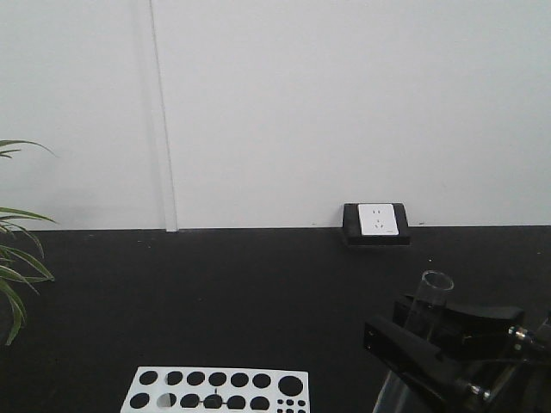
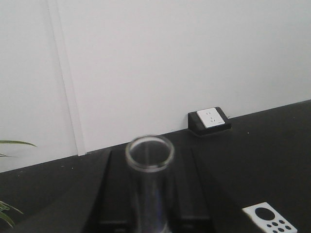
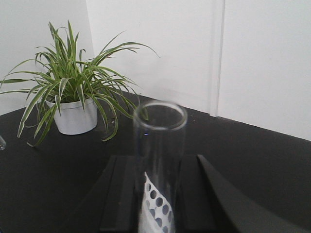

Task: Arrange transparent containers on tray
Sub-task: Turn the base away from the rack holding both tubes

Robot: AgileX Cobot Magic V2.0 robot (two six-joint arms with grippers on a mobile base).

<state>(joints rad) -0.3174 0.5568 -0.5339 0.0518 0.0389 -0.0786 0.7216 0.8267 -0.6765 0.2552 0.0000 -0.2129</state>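
A black table (image 1: 215,292) lies under both pincers. The potted plant (image 3: 73,92) stands well ahead of the right pincer (image 3: 158,204). The perforated white tray (image 1: 215,389) is near that pincer, to the right of the left pincer (image 2: 150,213). The right pincer grasps the right tube (image 3: 159,145) and the left pincer grasps the left tube (image 2: 149,170), each between the fingers, rim uppermost.

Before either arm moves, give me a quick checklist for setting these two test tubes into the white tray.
1. Left gripper closed on left tube: ok.
2. Right gripper closed on right tube: ok.
3. Tray in view with dark holes showing: ok.
4. Right tube lined up over a hole: not ok; in the front view it is off to the tray's right.
5. Left tube above tray: not ok; in the left wrist view the tray's corner lies off to the side.
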